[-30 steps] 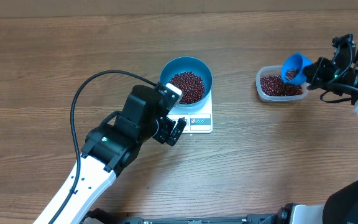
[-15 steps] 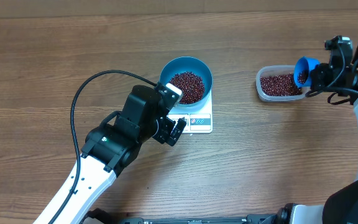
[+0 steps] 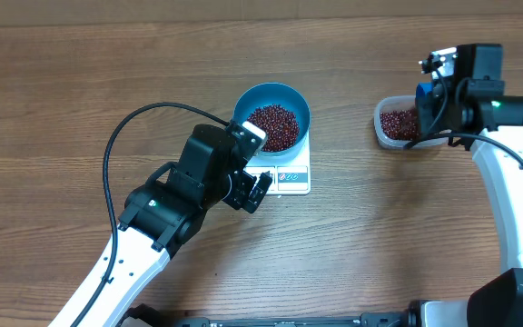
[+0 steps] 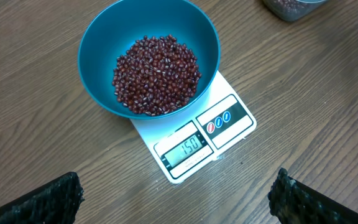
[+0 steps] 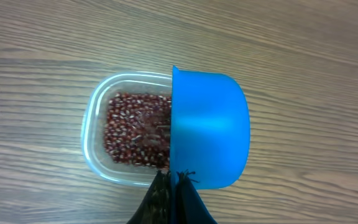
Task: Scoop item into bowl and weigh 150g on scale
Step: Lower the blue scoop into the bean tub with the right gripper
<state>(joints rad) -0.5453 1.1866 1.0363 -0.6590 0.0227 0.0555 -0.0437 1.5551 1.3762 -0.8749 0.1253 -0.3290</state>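
The blue bowl [image 3: 272,98] stands on the white scale [image 3: 291,179] with a heap of red-brown beans [image 3: 272,127] inside. In the left wrist view the bowl [image 4: 98,56], its beans [image 4: 157,74] and the scale [image 4: 229,121] are in front of me, and the display reads 150. My left gripper [image 4: 176,196] hovers open over the table just short of the scale, with nothing in it. My right gripper [image 5: 178,182] is shut on the handle of a small blue scoop [image 5: 210,130]. The scoop is tipped on its side over the clear tub [image 5: 98,158].
The clear tub [image 3: 387,136] at the right of the table holds more beans [image 5: 132,127]. My right arm [image 3: 507,182] runs along the right edge and covers part of the tub. A black cable [image 3: 121,136] loops over the table left of the bowl.
My right wrist has swung left over the tub and turned, so the scoop now lies on its side above it. The left arm, bowl and scale have not moved.
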